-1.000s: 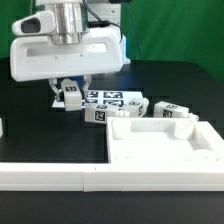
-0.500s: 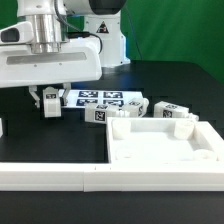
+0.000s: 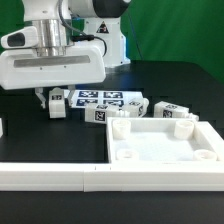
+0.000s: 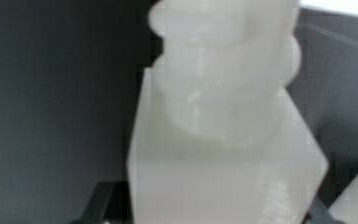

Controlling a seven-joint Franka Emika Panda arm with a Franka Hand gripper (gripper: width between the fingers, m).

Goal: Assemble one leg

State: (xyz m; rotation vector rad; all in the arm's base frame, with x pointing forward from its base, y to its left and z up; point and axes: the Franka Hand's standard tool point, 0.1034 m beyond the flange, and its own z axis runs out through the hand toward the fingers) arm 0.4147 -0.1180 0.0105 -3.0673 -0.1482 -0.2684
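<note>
My gripper (image 3: 54,108) is shut on one leg (image 3: 57,101), a small white block with a black-and-white tag, and holds it just above the black table at the exterior view's left. In the wrist view the held leg (image 4: 220,130) fills the picture, its narrower peg end pointing to the picture's top, with dark fingers (image 4: 115,205) at either side. Three more legs lie on the table: one (image 3: 100,112) beside the held one, one (image 3: 134,106) in the middle and one (image 3: 172,112) to the right.
The marker board (image 3: 105,97) lies flat behind the loose legs. A large white square panel (image 3: 150,150) with raised rim and corner holes sits at the front right. A long white rail (image 3: 50,176) runs along the front. The robot base (image 3: 108,35) stands at the back.
My gripper has moved toward the exterior view's left with the leg in it, away from the marker board and the other legs. The loose legs and the panel have not moved.
</note>
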